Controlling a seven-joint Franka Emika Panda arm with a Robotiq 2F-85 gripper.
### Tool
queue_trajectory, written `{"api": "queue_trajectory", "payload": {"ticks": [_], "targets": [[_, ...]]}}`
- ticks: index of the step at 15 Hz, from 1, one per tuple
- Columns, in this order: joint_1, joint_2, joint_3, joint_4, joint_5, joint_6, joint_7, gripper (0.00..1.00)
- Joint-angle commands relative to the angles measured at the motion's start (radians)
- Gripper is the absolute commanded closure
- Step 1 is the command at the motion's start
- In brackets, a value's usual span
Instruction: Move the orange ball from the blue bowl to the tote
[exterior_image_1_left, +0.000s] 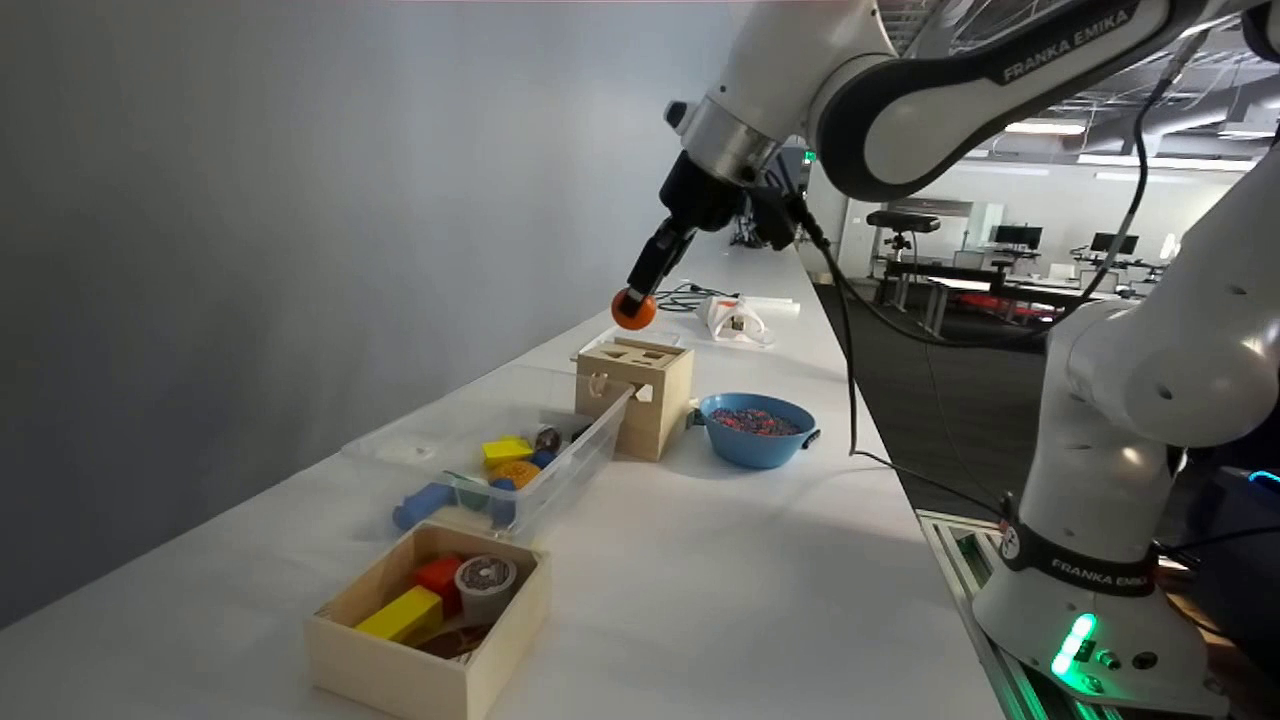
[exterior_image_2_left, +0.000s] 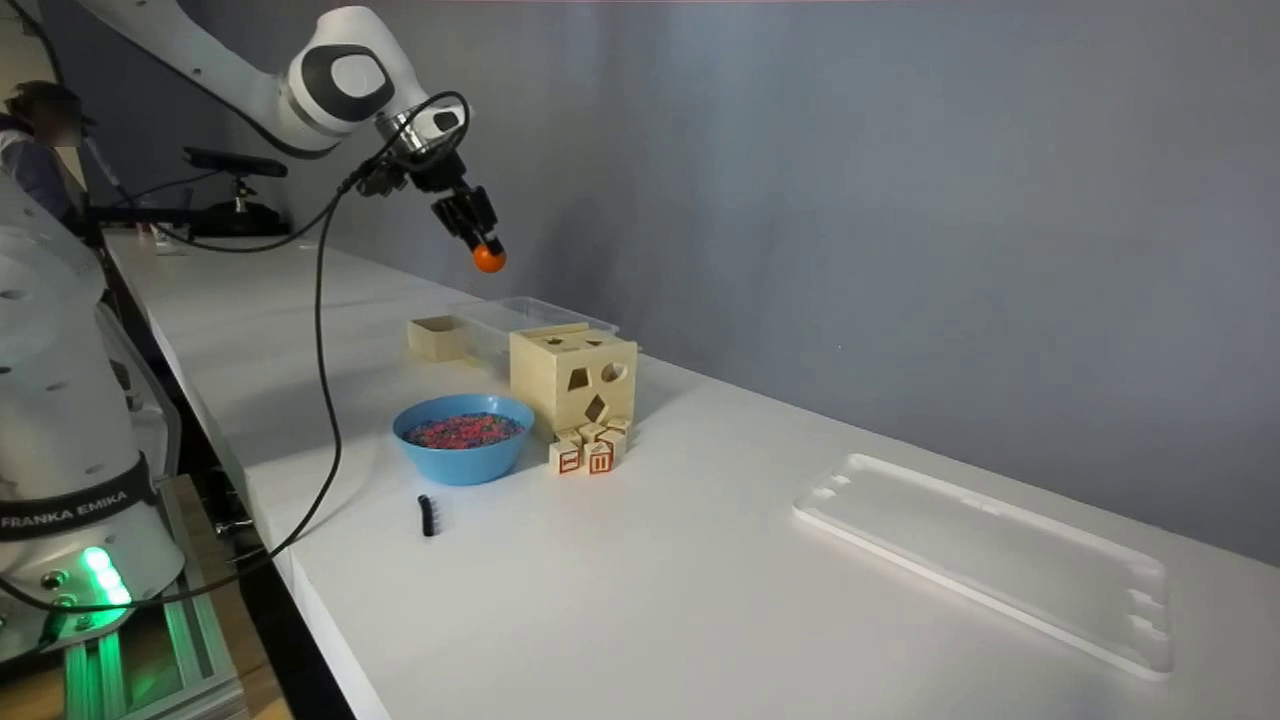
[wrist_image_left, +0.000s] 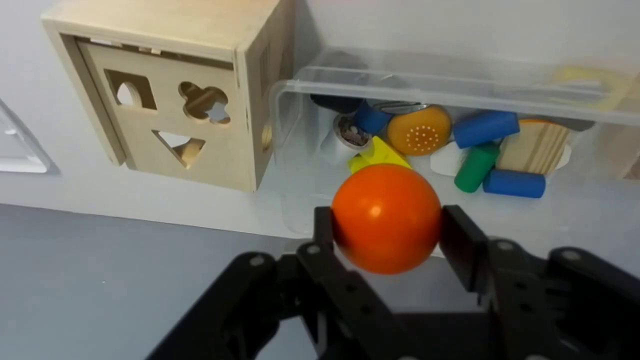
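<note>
my one pincer (wrist_image_left: 386, 224) grasps one orange ball (wrist_image_left: 387, 218), with one fingertip (wrist_image_left: 455, 227) against each side. in both exterior views the ball hangs in the air, higher than the rim of the one tote (wrist_image_left: 410, 95); whether directly above it, i cannot tell. among the tote's contents: one green cylinder (wrist_image_left: 477, 167), three blue pieces (wrist_image_left: 514, 184) and one dotted tan piece (wrist_image_left: 419, 131). elsewhere on the counter (exterior_image_2_left: 700, 580): one blue bowl (exterior_image_2_left: 455, 465), holding small red and blue bits (exterior_image_2_left: 465, 430) too many to count; one wooden shape box (exterior_image_2_left: 545, 385); at least five small wooden blocks (exterior_image_2_left: 600, 460) near the bowl; and one open wooden box (exterior_image_1_left: 390, 665) beside the tote.
</note>
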Motion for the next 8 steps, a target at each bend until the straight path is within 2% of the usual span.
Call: {"api": "queue_trajectory", "payload": {"ticks": [1,2,3,5,8], "targets": [[-0.058,0.233,0.05,0.216,-0.13,-0.05,0.103,0.69],[-0.051,0.277,0.045,0.261,-0.151,-0.083,0.111,0.69],[0.003,0.16,-0.008,0.134,-0.107,-0.028,0.077,0.44],[0.013,0.244,-0.02,0.208,-0.13,-0.051,0.089,0.44],[0.019,0.282,-0.026,0.243,-0.132,-0.06,0.089,0.44]]}}
